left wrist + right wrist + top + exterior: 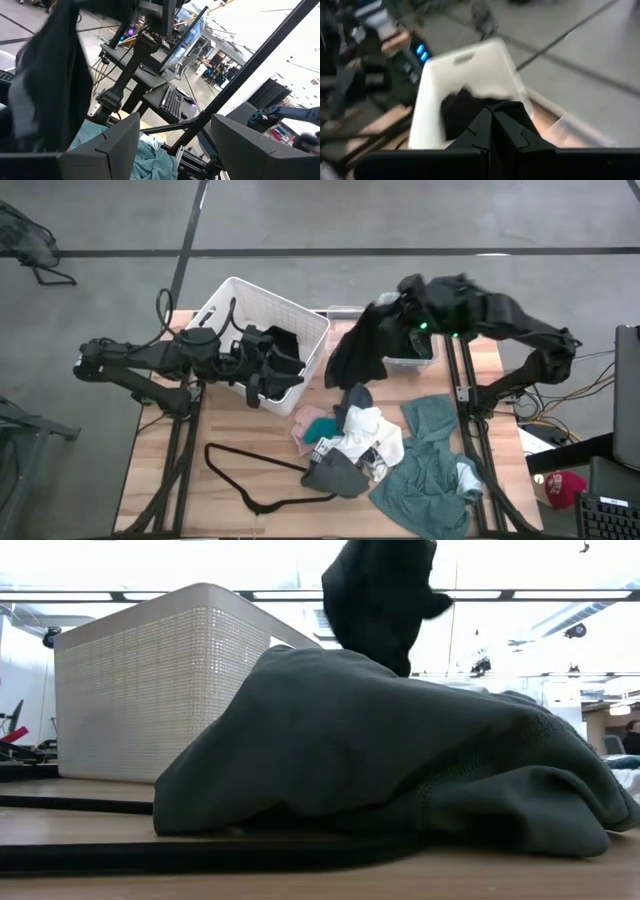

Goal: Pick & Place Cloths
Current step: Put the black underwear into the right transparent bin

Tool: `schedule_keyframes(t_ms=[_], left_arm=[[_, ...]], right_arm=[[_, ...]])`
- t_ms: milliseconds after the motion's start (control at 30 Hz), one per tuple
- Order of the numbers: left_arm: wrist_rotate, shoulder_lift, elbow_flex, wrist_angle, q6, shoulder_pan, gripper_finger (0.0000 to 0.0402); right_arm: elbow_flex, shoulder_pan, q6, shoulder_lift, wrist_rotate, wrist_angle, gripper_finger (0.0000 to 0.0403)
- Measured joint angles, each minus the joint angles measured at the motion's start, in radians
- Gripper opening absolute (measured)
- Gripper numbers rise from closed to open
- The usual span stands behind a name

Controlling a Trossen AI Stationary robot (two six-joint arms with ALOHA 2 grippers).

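Wooden table point(225, 430) on grey floor; right fingers point(398, 308) pinch a black cloth point(358, 352), left fingers point(262, 385) parted, empty.

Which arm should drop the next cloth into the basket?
Right. Its pincer is shut on a black cloth hanging in the air beside the white basket. The left pincer is open and empty over the basket's near rim.

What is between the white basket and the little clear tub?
In the high view, the black cloth hanging from the right gripper dangles between the white basket and the clear tub, over a second clear container.
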Motion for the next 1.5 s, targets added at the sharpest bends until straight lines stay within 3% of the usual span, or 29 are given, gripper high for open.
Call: schedule_keyframes(t_ms=[233,467,667,900,1033,1333,1500], left_arm=[[0.0,0.003,0.0,-0.002,-0.005,0.0,0.025],[0.002,0.009,0.0,-0.002,-0.023,-0.001,0.025],[0.002,0.019,0.0,-0.004,-0.03,-0.002,0.025],[0.002,0.031,0.0,-0.003,-0.031,-0.002,0.025],[0.003,0.039,0.0,-0.003,-0.038,-0.002,0.025],[0.006,0.044,0.0,-0.001,-0.076,-0.007,0.025],[0.005,0.044,0.0,-0.002,-0.082,-0.011,0.025]], right_arm=[[0.195,-0.018,-0.132,-0.001,0.215,-0.049,0.0008],[0.287,-0.079,-0.237,0.0,0.39,-0.093,0.0008],[0.285,-0.181,-0.227,0.0,0.388,-0.216,0.0008],[0.213,-0.277,-0.104,0.02,0.326,-0.429,0.0008],[0.123,-0.3,-0.101,0.033,0.2,-0.421,0.0008],[-0.16,-0.366,-0.097,0.039,0.152,-0.408,0.0008],[-0.33,-0.412,-0.098,0.039,0.042,-0.308,0.0008]])
